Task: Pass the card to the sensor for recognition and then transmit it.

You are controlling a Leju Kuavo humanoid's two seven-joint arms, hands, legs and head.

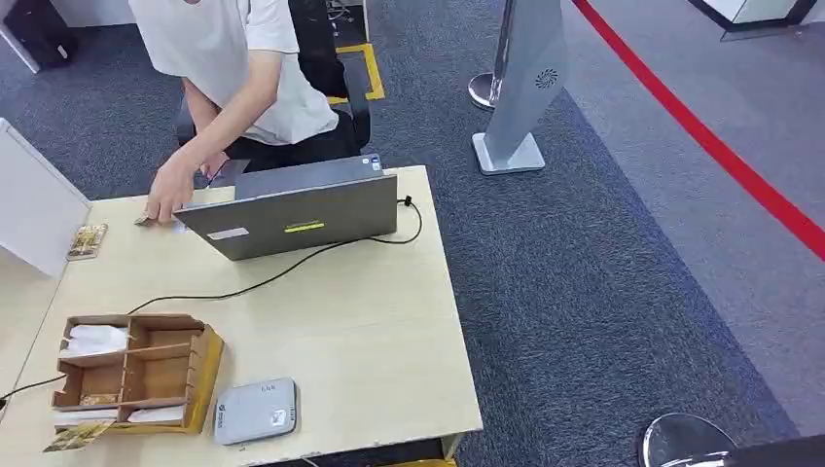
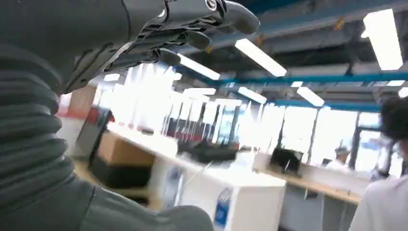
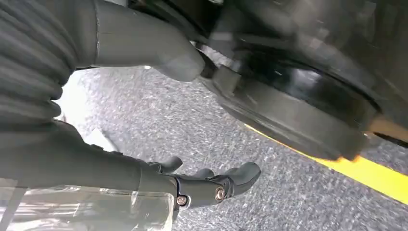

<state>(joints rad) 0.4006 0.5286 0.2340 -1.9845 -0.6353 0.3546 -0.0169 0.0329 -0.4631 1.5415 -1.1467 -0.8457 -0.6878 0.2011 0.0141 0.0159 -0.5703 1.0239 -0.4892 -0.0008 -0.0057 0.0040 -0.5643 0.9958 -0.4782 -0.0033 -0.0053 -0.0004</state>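
A grey card sensor lies flat near the table's front edge, right of a wooden organiser. A patterned card rests on the table's left side, and another pokes out at the organiser's front corner. A person's hand touches a small card beside the laptop. In the left wrist view my left hand is raised towards the ceiling lights, fingers apart, holding nothing. In the right wrist view my right hand hangs over grey carpet, fingers loosely apart and empty.
A grey laptop stands open at the table's far side, its black cable trailing across the top. A seated person in white leans in behind it. A grey kiosk stand and red barrier belt are to the right.
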